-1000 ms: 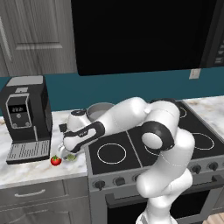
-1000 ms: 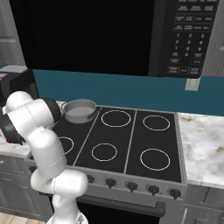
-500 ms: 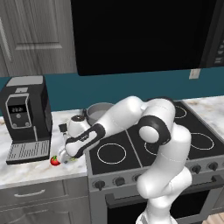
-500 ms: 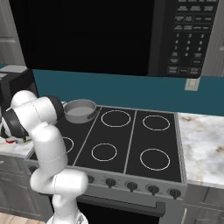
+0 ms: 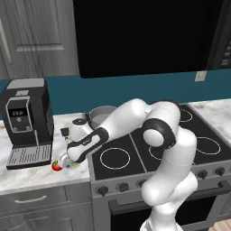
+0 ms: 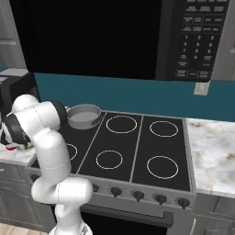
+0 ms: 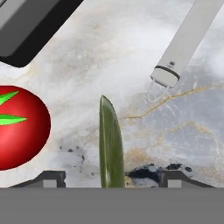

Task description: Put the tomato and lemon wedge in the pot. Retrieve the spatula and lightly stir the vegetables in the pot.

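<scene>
Straddling the lemon wedge (image 7: 110, 144), the hand (image 7: 107, 178) sits low over the marble bench (image 7: 131, 52) with fingertips (image 7: 51, 178) spread wide, one each side of the wedge, gripping nothing. Wedge stands on edge between them. Tomato (image 7: 17, 127) lies just beside the wedge on the bench, near the front edge in the left base view. Spatula (image 7: 186, 41) handle lies further out, apart from both. Pot (image 6: 84, 115) sits on the stove's back left burner, well apart. Coffee machine (image 5: 27, 119) stands on the bench beyond.
</scene>
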Tool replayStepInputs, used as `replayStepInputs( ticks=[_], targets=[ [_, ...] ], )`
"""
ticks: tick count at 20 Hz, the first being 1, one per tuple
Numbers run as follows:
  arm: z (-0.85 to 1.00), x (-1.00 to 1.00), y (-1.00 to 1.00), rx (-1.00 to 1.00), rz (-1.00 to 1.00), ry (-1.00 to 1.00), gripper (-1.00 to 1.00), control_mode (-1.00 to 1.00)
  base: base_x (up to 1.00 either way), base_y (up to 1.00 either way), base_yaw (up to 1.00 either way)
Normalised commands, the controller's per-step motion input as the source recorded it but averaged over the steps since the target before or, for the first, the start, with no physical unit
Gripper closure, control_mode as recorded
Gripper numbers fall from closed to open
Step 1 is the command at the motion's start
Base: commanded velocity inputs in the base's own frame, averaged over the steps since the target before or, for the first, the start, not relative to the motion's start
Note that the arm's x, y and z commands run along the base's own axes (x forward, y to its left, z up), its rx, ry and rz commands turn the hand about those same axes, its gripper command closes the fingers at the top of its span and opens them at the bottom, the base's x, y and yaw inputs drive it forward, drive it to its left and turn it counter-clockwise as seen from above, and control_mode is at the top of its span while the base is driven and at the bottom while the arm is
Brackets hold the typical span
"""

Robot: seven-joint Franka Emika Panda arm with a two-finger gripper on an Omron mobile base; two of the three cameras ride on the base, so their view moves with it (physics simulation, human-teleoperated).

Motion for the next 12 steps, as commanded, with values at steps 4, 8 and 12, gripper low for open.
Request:
replayStepInputs(
  ticks=[4,8,12],
  targets=[
    [0.0,0.0,0.0,0.0,0.0,0.0,1.0,-1.0,0.0,0.0,0.0],
    [0.0,0.0,-0.01,0.0,0.0,-0.01,1.0,-1.0,0.0,0.0,0.0],
    [0.41,-0.3,-0.21,0.01,0.0,-0.16,1.0,-1.0,0.0,0.0,0.0]
  ],
)
